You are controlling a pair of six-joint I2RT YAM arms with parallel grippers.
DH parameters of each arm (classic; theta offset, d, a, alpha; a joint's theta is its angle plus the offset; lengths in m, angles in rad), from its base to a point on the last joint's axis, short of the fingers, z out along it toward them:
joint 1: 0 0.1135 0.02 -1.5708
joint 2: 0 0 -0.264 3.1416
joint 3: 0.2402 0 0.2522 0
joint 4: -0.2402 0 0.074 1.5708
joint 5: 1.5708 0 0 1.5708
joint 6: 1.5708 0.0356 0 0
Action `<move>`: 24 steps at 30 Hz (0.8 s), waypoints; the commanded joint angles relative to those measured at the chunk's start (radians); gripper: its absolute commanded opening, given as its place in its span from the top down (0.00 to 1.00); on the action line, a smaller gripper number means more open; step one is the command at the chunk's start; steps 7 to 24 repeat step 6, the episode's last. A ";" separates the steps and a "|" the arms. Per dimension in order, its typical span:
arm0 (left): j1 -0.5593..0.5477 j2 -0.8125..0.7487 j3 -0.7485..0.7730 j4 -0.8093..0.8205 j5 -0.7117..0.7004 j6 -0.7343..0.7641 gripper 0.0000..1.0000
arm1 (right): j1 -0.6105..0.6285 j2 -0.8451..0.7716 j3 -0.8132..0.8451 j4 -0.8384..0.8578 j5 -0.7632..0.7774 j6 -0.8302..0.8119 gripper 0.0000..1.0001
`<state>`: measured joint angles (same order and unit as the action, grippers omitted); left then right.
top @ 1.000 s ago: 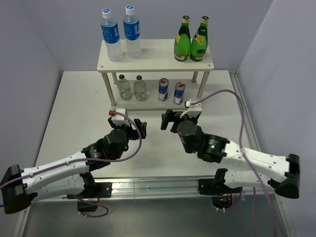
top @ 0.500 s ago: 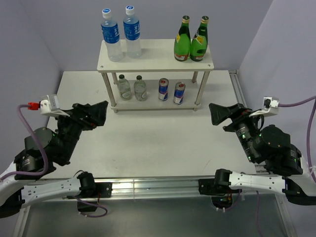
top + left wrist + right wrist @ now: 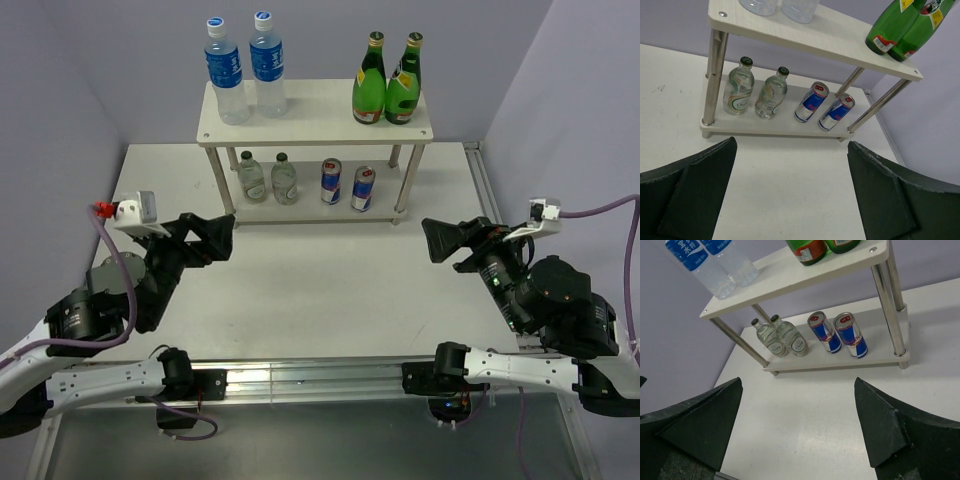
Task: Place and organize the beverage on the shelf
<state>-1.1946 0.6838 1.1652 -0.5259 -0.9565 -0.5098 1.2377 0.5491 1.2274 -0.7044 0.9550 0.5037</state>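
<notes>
white table (image 3: 320, 285), lilac walls (image 3: 480, 40), metal front rail (image 3: 320, 378)

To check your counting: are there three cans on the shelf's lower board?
No, only two cans stand there, beside two small glass bottles.

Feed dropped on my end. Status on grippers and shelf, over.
Left gripper open, empty. Right gripper open, empty. Shelf holds four bottles on top, two small bottles and two cans below, all upright. Nothing in the way.

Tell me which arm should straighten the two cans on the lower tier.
Right, probably. The right pincer, open, sits nearer the cans, which stand right of the shelf's middle and show unobstructed in its wrist view. The left pincer is farther, by the small bottles.
</notes>
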 commanded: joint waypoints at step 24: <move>-0.011 -0.009 -0.002 -0.006 -0.036 0.010 0.01 | 0.005 -0.060 -0.052 0.124 -0.086 -0.103 0.00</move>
